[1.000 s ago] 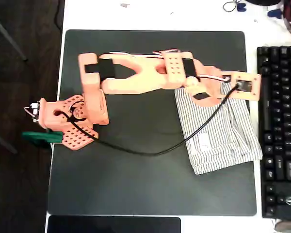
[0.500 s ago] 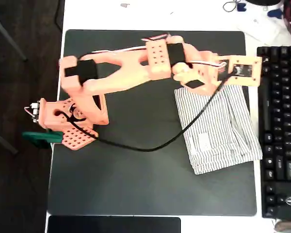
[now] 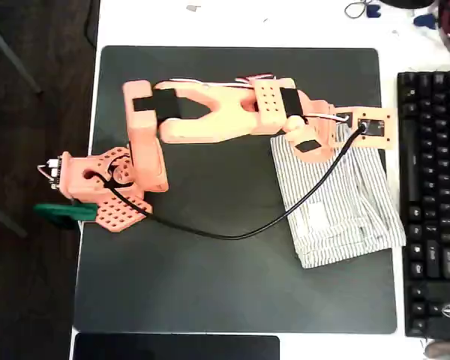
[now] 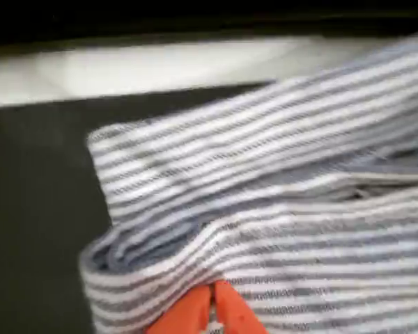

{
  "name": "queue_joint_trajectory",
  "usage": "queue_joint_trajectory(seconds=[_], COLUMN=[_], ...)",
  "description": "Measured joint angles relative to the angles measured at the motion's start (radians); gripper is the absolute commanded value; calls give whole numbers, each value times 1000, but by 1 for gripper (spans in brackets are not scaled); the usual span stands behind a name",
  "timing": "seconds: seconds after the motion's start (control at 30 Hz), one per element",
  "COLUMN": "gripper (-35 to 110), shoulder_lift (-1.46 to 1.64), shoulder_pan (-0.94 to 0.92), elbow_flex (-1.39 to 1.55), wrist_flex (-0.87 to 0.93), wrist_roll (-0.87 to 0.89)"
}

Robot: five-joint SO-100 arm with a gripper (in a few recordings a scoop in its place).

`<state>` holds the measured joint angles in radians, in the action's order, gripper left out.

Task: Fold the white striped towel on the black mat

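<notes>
here, one white striped towel (image 3: 337, 202) on one black mat (image 3: 210, 285), one gripper (image 4: 212, 296) with tips together against its folds

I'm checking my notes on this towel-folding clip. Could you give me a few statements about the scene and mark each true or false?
1. The towel lies on the right part of the black mat in the overhead view. True.
2. The towel is plain red. False: it is white with fine dark stripes.
3. A keyboard sits right of the mat. True.
4. The gripper is wide open above bare mat. False: in the wrist view its orange tips meet at the cloth.
</notes>
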<state>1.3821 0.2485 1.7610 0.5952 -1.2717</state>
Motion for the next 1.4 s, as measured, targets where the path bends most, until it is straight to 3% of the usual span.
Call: queue_joint_trajectory(seconds=[0.33,0.7,1.0,1.4], gripper=[0,0,0,0], shoulder_lift=[97,390,712,1305], shoulder_pan=[-5,-123,-230,-207], elbow_flex=[75,175,526,1020], wrist_flex=[-37,216,218,282], wrist_roll=[18,51,-149,-190])
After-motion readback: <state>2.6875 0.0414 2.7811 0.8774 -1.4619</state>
